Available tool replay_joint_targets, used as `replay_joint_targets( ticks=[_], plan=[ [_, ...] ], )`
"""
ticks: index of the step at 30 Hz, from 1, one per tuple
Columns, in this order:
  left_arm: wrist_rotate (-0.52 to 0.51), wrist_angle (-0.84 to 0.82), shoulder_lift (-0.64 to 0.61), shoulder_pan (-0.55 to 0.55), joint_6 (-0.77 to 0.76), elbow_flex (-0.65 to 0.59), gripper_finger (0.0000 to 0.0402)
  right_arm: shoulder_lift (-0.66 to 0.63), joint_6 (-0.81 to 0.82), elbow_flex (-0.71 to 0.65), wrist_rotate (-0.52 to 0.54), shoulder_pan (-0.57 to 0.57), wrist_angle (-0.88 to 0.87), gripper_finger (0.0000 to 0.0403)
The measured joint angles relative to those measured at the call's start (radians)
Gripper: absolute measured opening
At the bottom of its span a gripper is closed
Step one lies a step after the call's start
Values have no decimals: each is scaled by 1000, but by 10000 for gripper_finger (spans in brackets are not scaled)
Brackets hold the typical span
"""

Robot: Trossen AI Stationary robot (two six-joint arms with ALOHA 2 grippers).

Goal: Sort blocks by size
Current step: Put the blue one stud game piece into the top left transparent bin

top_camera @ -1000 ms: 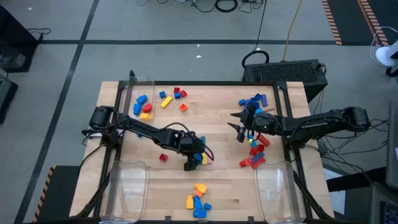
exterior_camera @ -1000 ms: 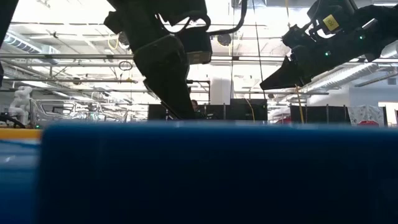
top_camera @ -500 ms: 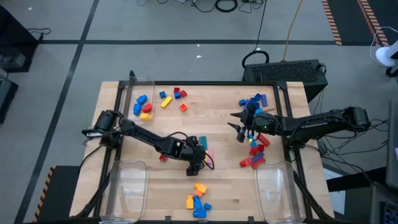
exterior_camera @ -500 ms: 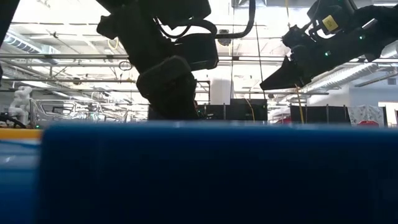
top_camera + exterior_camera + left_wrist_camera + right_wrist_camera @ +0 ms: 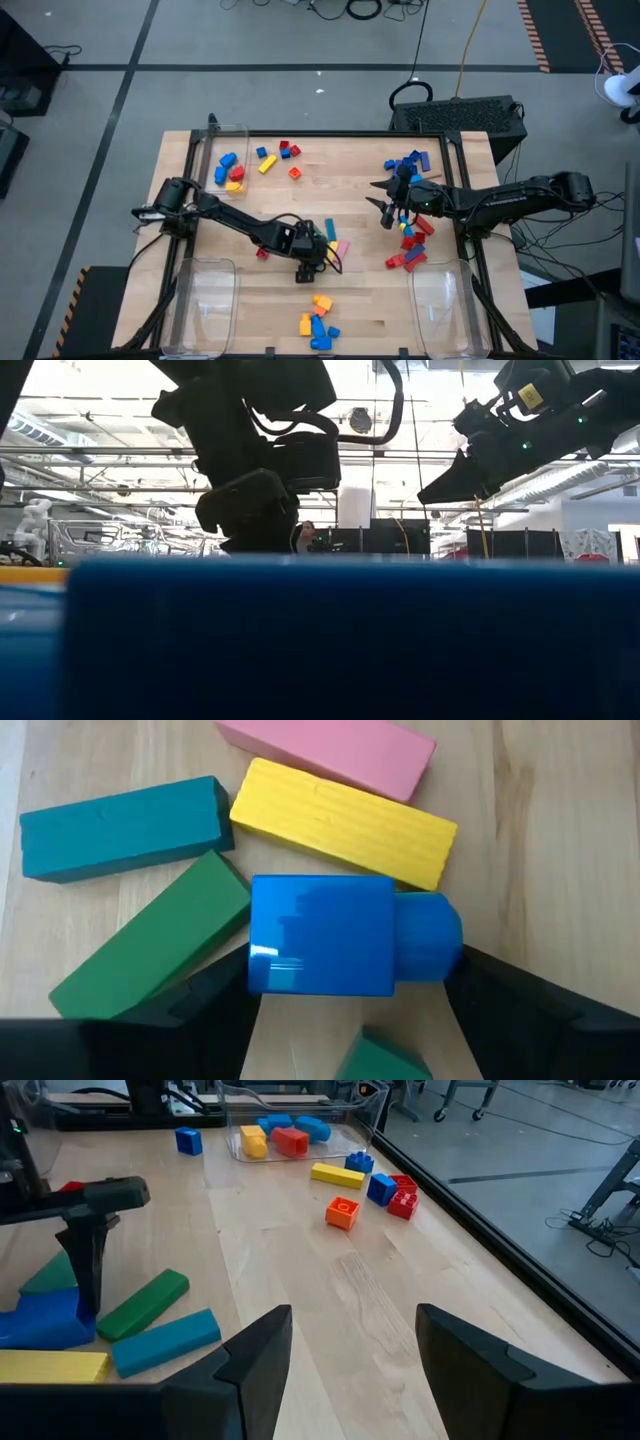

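Note:
Several blocks lie flat on the table's middle: a pink bar, a yellow bar, a teal bar, a green bar and a blue brick with a stud on its side. My left gripper points steeply down over them, open, one finger on either side of the blue brick. My right gripper hangs open above the table's right half, nothing between its fingers. Other blocks lie at the far left, far right, right and near edge. My left gripper comes from above and stands astride the blue brick, one finger beside its plain end and the green bar, the other beside its stud. Whether the fingers touch the brick I cannot tell. The brick lies on the table.
Clear plastic bins stand at the far left, near left and near right corners. A raised frame runs round the table. In the low view a blue thing right before the camera hides the table top.
My left gripper has sunk onto the group of blocks in the table's middle and shifted a little toward the near edge. The pink bar, partly hidden under the wrist before, now shows more fully beside it. My right arm has kept still.

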Motion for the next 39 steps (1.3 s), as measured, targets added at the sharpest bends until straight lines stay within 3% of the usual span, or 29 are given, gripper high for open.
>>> replay_joint_targets(
  ticks=[11, 17, 30, 39],
  plan=[
    [-12, 25, 1, 2, 23, 0, 301, 0, 0, 0, 0, 0, 0, 201],
    [-15, 25, -7, 28, 28, 0, 275, 0, 0, 0, 0, 0, 0, 201],
    [-31, -44, -164, 129, 30, 1, 266, 0, -1, 0, 0, 0, -17, 201],
    [98, 57, -119, 86, 346, 0, 267, 0, -4, 0, 0, 0, -20, 201]
  ],
)
